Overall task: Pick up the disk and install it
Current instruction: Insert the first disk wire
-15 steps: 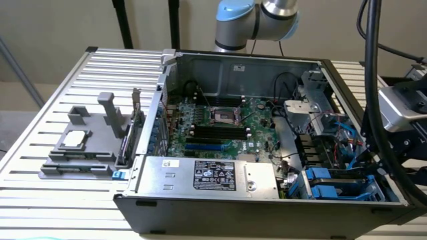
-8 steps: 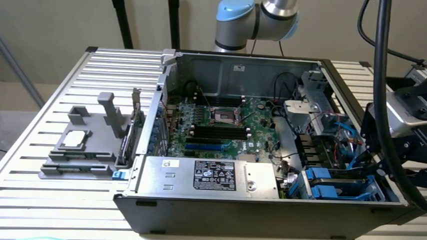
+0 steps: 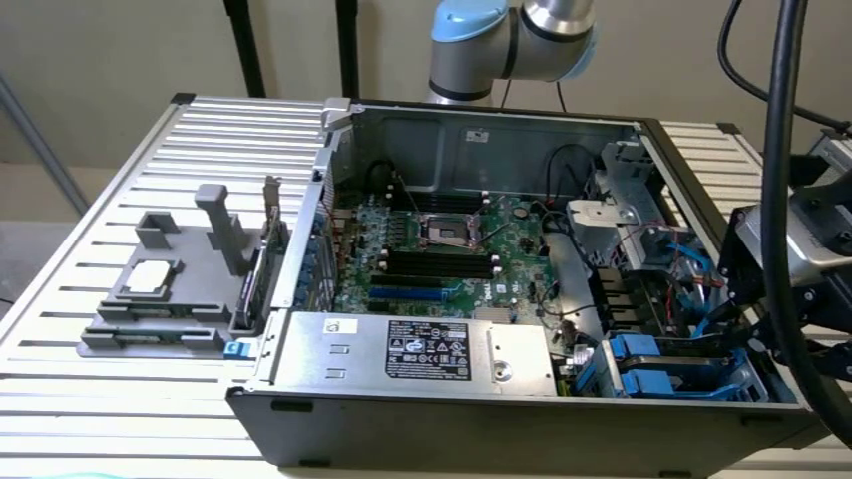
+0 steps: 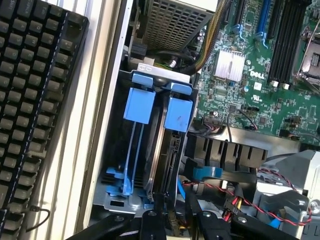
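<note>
The disk [image 4: 167, 165] stands on edge in the drive bay at the case's front corner, its bright blue carrier tab [image 4: 178, 115] at the far end. In the exterior view the disk [image 3: 685, 347] lies low on the exterior view's right, inside the open computer case [image 3: 399, 419]. My gripper [image 4: 174, 220] sits at the disk's near end, one black finger [image 4: 151, 220] on each side, not shut on it. In the exterior view the gripper [image 3: 735, 334] reaches down into the bay from the right.
An empty blue carrier [image 4: 139, 107] fills the slot beside the disk. The motherboard [image 3: 440, 259], a silver power supply [image 3: 413, 349] and red and black cables [image 4: 235, 197] crowd the case. A keyboard [image 4: 35, 100] lies outside the case wall. A grey fixture [image 3: 174, 289] stands on the slatted table.
</note>
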`<state>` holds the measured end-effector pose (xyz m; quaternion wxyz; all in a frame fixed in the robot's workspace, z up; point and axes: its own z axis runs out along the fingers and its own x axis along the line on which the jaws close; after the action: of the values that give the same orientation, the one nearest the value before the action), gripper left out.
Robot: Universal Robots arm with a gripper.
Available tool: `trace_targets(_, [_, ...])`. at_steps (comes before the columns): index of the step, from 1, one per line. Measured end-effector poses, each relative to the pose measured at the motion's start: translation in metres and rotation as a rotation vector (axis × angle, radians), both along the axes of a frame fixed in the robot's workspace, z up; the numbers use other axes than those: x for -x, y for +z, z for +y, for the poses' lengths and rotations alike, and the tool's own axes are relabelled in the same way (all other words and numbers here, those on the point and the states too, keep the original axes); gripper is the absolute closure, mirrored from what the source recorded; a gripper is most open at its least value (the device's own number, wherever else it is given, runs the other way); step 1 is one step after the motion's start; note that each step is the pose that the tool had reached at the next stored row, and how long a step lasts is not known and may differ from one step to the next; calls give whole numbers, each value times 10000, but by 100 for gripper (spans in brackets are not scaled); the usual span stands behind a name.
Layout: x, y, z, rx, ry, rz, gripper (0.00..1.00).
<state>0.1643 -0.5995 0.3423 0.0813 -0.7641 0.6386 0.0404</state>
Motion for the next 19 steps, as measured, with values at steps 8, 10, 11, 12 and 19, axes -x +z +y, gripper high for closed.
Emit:
trace_targets(8, [9,1,-17,-73,80,0,81])
trace_targets(10, [41,12,-17,-74,82,1,83])
trace_targets(11, [71,20,-17,-75,84,0,83])
trace_targets(12, [106,32,-17,-73,87,0,83])
trace_targets(19, [345,68,-23,-74,74,-1,83])
